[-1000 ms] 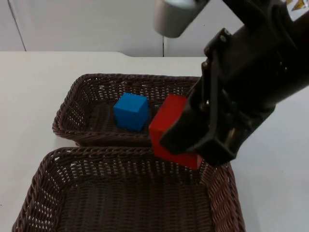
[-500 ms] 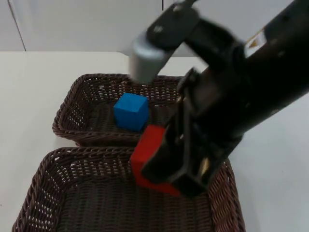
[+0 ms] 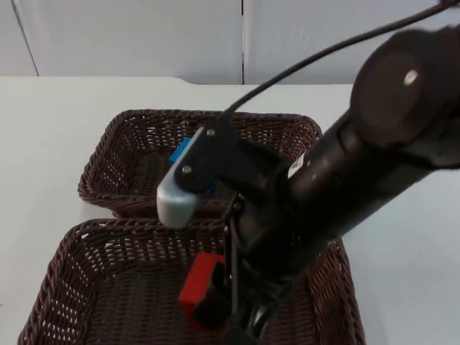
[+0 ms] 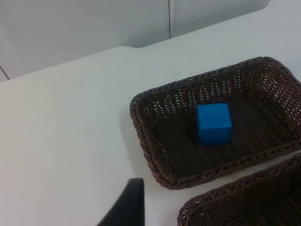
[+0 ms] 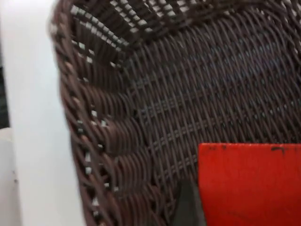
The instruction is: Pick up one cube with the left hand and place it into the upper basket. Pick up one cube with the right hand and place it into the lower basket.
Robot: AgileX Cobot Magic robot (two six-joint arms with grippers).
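Now: my right gripper [image 3: 215, 305], pinching the red cube [image 3: 201, 287], had dropped from the rim into the lower basket [image 3: 79, 287]; release pending. Left gripper's state: open.

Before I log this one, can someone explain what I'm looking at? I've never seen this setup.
It is a two-armed robot at a white table. One picture comes from a fixed camera above; the other two come from cameras on each arm's wrist. Two brown wicker baskets sit on the table. The upper basket holds a blue cube. The right arm reaches down into the lower basket, and its tool, the right gripper, is shut on a red cube; the right wrist view shows that cube against the basket's weave. The left gripper waits off to the side above the table, near the upper basket.
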